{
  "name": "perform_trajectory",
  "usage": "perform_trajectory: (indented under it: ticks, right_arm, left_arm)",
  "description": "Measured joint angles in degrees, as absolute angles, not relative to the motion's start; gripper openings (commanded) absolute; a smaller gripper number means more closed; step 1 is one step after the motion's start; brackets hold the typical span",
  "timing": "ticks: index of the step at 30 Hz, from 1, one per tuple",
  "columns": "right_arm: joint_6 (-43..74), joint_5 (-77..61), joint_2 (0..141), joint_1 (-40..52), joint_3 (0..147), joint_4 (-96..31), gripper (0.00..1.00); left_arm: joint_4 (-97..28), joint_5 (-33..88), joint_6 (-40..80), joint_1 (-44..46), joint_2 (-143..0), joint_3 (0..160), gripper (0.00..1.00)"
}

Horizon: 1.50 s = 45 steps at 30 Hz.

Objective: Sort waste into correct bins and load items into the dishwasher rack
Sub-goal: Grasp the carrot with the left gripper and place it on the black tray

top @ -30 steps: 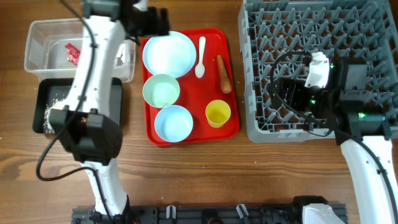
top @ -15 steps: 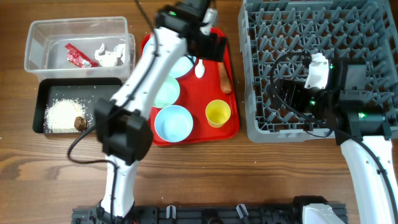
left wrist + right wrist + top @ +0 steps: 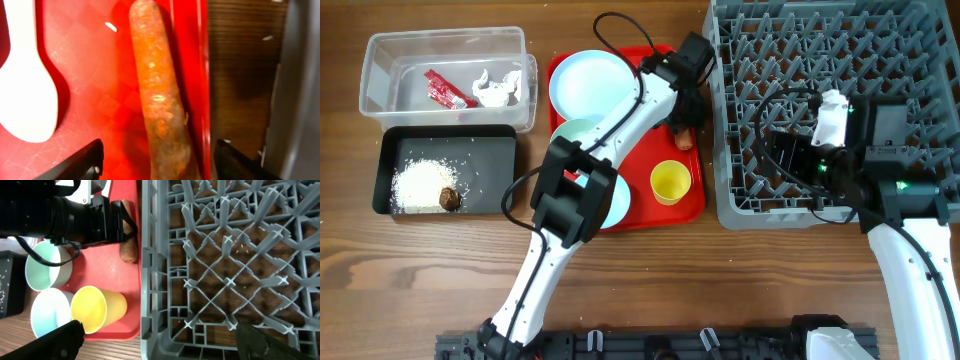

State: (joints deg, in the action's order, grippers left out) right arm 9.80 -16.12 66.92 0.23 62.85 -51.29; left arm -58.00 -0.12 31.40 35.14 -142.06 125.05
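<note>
Carrot (image 3: 159, 90) sits between the fingers (image 3: 80, 161) of the left hand (image 3: 159, 162), which is partly closed and still closing, one finger on each side, gripping nothing. Whether the fingers touch it I cannot tell. Its long axis runs from the table's far edge toward the near edge, with the broader end at the hand. It lies on the red tray (image 3: 95, 65), against the rim facing the table's right edge, with the white spoon (image 3: 25, 100) beside it. The right hand (image 3: 160, 342), open and empty, hangs over the dishwasher rack (image 3: 225, 255).
</note>
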Motion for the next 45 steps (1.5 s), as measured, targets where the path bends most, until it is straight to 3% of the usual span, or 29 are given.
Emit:
perform_trajectory:
  ticks: [2,9,11,16,24,27,31,34,36,38,42,45]
  right_arm:
    - [9.80,-15.29,66.92,0.23,62.85,-51.83,1.00]
    - [9.80,-14.90,66.92,0.23,62.85,-52.34,1.00]
    - [9.78,-14.90,66.92,0.23,62.85,-52.53,1.00]
    - [9.80,-14.90,66.92,0.23,62.85,-52.73,1.00]
    - [9.80,-14.90,66.92,0.23,62.85,-52.84,1.00]
    - [9.80,-14.90,66.92,0.23,62.85,-53.19,1.00]
    - [9.80,-14.90,66.92,0.23,62.85,-53.15,1.00]
    - [9.80,-14.90,66.92,0.23,62.85,-53.15,1.00]
    - [9.80,-14.87,66.92,0.23,62.85,-53.15,1.00]
    - [9.80,-14.87,66.92,0.23,62.85,-53.12,1.00]
    - [9.80,-14.87,66.94,0.23,62.85,-53.23,1.00]
    - [9.80,-14.85,66.94,0.23,62.85,-53.36,1.00]
  left_arm:
    - [-57.78,-1.30,34.52,35.14,-142.30,125.05,0.50]
    - [-57.52,-2.35,39.57,35.09,-142.96,125.05,0.36]
    - [-57.30,-2.35,39.92,35.09,-144.16,125.21,0.23]
    - [-57.28,-2.50,39.75,35.09,-144.22,125.36,0.05]
    - [-58.28,-1.89,36.18,31.44,-137.71,124.64,0.04]
    - [-63.33,-1.87,34.98,24.69,-123.81,124.66,0.04]
    - [-80.12,-4.23,34.13,11.68,-105.06,125.62,0.04]
    - [-92.23,-7.53,34.17,1.04,-102.50,125.25,0.04]
    - [-93.03,-9.02,34.72,-6.00,-102.91,121.62,0.04]
    - [-90.78,-9.82,36.21,-11.53,-103.46,115.37,0.04]
    - [-69.76,-7.84,40.29,-20.78,-104.20,91.72,0.04]
    - [-54.08,-5.10,44.38,-22.15,-104.25,77.17,0.04]
